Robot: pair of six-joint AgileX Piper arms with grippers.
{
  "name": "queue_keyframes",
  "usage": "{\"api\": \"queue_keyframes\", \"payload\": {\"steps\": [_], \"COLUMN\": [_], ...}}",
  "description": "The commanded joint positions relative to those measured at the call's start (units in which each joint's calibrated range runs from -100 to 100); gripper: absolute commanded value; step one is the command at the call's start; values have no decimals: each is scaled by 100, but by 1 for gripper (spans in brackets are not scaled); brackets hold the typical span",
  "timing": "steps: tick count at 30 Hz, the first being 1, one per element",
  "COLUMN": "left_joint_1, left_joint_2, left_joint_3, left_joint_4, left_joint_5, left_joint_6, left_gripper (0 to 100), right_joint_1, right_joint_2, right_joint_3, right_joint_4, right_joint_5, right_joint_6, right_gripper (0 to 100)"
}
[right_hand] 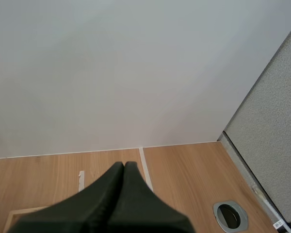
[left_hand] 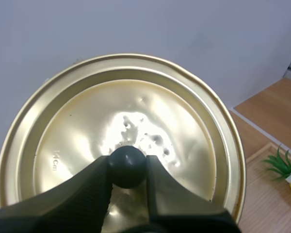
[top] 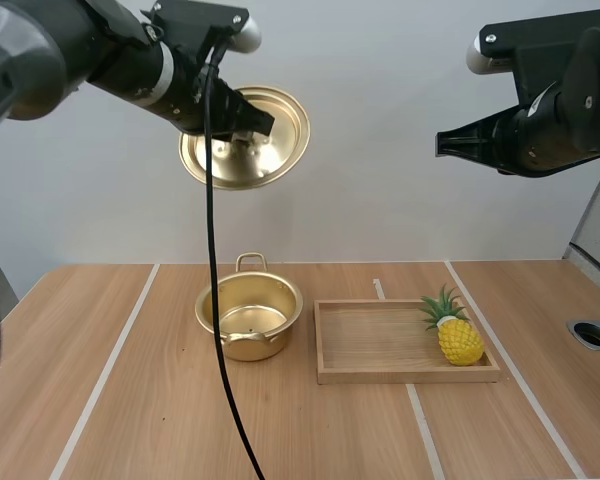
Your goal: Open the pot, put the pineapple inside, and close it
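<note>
A gold pot stands open on the table, left of a wooden tray. A yellow pineapple with green leaves lies at the tray's right end; its leaves also show beside the lid's rim in the left wrist view. High above the pot my left gripper is shut on the black knob of the gold lid, which is tilted on edge with its top toward the arm. My right gripper hangs high over the tray, shut on nothing, its fingers together as one dark wedge.
A round metal grommet is set into the table at the far right, by a grey partition. Pale tape lines cross the wooden tabletop.
</note>
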Motion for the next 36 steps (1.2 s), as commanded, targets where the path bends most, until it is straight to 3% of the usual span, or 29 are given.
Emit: {"api": "queue_keyframes", "payload": {"steps": [1, 7, 13, 19, 36], "left_joint_1": [-12, -12, -12, -12, -12], "left_joint_2": [-363, -948, -1474, -1989, -2093], "left_joint_3": [-164, -179, -179, -179, -179], "left_joint_4": [103, 456, 462, 523, 523], "left_joint_5": [-572, -1499, -1776, -2292, -2157], "left_joint_6": [-310, -779, -840, -840, -840], "left_gripper": [0, 0, 0, 0, 0], "right_joint_1": [-5, -5, -5, -5, -5], "right_joint_2": [-29, -29, -29, -29, 267], "right_joint_3": [-61, -61, -61, -61, -61], "right_joint_4": [171, 731, 873, 872, 404], "right_joint_5": [10, 10, 10, 10, -364], "right_joint_6": [-183, -813, -823, -850, -967], "right_gripper": [0, 0, 0, 0, 0]}}
